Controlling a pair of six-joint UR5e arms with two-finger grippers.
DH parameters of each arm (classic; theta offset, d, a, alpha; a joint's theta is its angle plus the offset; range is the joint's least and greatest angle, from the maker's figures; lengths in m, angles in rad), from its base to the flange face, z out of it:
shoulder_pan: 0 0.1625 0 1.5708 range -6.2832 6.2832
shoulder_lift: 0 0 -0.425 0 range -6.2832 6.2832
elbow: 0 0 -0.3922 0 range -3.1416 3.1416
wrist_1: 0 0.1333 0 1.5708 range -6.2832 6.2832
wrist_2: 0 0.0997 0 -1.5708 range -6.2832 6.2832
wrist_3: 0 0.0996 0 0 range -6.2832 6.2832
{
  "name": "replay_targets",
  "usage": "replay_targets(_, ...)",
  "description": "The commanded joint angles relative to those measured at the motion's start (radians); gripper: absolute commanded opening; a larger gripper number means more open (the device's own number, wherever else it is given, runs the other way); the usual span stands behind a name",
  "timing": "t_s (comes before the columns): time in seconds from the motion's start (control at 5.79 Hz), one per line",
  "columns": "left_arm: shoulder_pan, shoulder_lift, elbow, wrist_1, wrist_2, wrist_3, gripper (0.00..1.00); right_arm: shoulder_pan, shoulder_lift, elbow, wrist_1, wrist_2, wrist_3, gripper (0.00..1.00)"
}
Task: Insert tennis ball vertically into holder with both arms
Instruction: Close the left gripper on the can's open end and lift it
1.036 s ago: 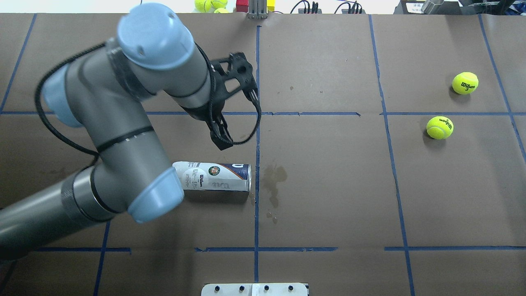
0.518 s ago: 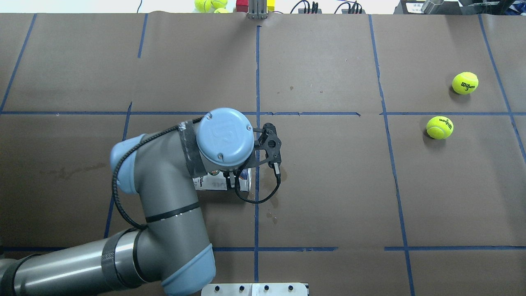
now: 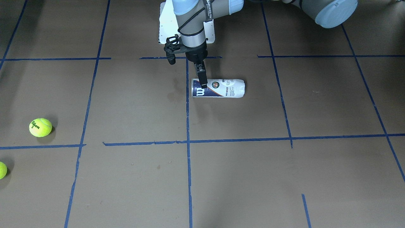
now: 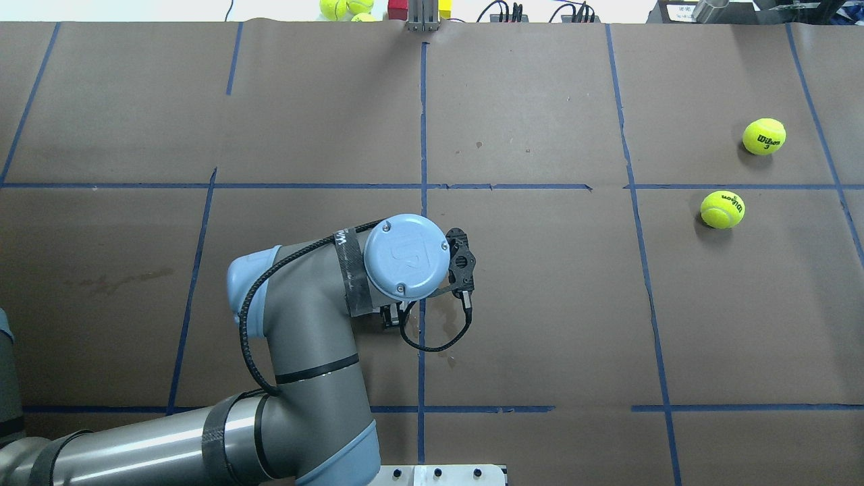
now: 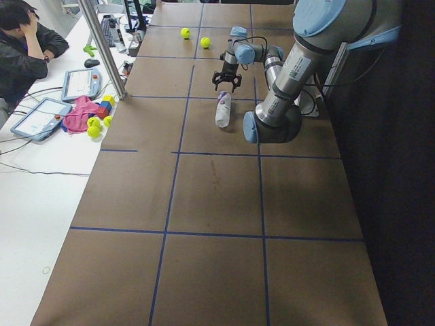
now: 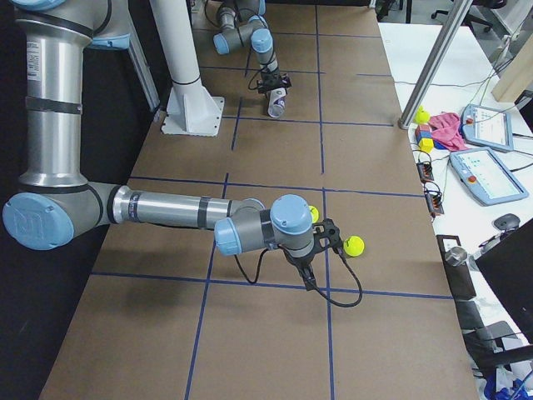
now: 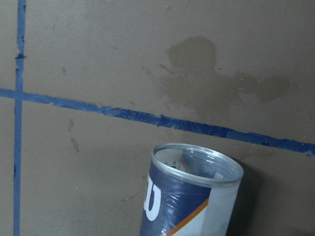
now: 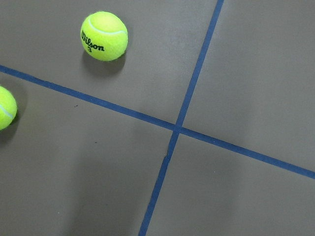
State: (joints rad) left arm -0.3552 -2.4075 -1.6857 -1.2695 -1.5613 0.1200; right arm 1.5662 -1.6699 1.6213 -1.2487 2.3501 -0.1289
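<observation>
The holder (image 3: 221, 89), a clear can with a white and navy label, lies on its side near the table's middle line. Its open end (image 7: 197, 164) faces the line. My left gripper (image 3: 203, 85) points down over that open end, and looks open. In the overhead view my left wrist (image 4: 407, 256) hides the can. Two tennis balls (image 4: 763, 136) (image 4: 722, 209) lie far off on the right side. My right gripper (image 6: 302, 265) hovers near them; I cannot tell whether it is open or shut. The right wrist view shows both balls (image 8: 104, 36) (image 8: 4, 107).
A white base plate (image 3: 164, 28) sits at the robot's edge. A dark stain (image 4: 449, 290) marks the paper beside the can. Spare balls (image 4: 344, 7) and blocks lie past the far edge. An operator (image 5: 20, 34) sits at a side table.
My left arm has swung in and come down over the can's open end, so its wrist now covers the can from above. The can and the balls have not moved.
</observation>
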Motion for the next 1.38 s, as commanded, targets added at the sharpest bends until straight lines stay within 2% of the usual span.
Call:
replay_targets(0.0,0.015,-0.033,0.074,-0.011,0.035,-0.003,1.00,0.000,-0.002,-0.001,0.000,0.000,0.000,1.00)
replay_targets(0.35,0.027,-0.033,0.090,-0.016,0.036,-0.007,1.00,0.000,-0.001,-0.006,0.000,0.000,0.000,1.00)
replay_targets(0.69,0.027,-0.027,0.185,-0.129,0.062,-0.008,1.00,0.000,-0.001,-0.008,0.000,0.000,0.000,1.00)
replay_targets(1.04,0.027,-0.021,0.195,-0.140,0.064,-0.008,0.99,0.000,-0.001,-0.008,0.000,0.000,0.000,1.00)
replay_targets(1.21,0.027,-0.021,0.195,-0.139,0.064,-0.010,0.95,0.000,-0.001,-0.008,0.000,0.000,0.000,1.00)
